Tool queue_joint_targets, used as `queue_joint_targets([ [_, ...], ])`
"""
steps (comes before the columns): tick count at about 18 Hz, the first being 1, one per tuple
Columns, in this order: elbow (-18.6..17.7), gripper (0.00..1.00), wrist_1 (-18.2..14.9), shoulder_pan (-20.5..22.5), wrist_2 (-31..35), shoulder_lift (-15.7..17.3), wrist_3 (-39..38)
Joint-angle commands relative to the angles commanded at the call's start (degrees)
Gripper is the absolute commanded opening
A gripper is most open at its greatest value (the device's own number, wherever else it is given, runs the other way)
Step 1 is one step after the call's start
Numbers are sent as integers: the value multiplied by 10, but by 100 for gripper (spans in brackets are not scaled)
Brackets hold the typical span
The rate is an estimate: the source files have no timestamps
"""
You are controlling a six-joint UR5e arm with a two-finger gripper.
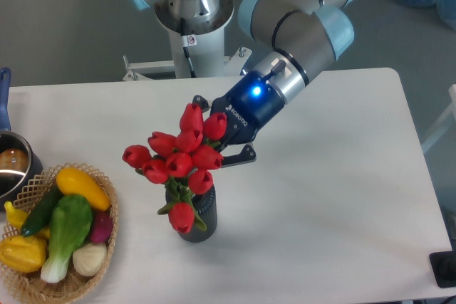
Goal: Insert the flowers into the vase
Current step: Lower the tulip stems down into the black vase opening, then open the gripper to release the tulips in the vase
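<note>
- Camera view from above: my gripper (226,149) sits behind the flowers (178,158), its fingers close about the bunch, gripping it.
- Flowers lean left over the vase (197,217), stems going down into its mouth; one red bloom droops over the front rim.
- Vase stands upright on the white table (335,197).
- Basket (107,236) of toy vegetables (60,226) sits at the left, a pot (13,165) beyond it.

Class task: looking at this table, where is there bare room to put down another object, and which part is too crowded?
Free: the white table right of the vase to the far edge, and the front strip beside it. Crowded: the left end, with the wicker basket of toy vegetables and the metal pot, and around the flowers where the gripper works.
</note>
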Motion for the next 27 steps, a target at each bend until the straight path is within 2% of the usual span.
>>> queue_joint_targets([
  [4, -20, 4, 0, 0, 20, -5, 30],
  [10, -22, 5, 1, 0, 21, -31, 40],
  [13, -26, 10, 1, 0, 26, -37, 40],
  [16, -33, 26, 1, 0, 41, -38, 40],
  [21, -37, 46, 0, 0, 53, -40, 44],
  [22, -38, 58, 0, 0, 58, -40, 44],
  [24, -40, 100, 0, 0, 71, -39, 42],
  [27, -41, 100, -1, 3, 104, -38, 44],
])
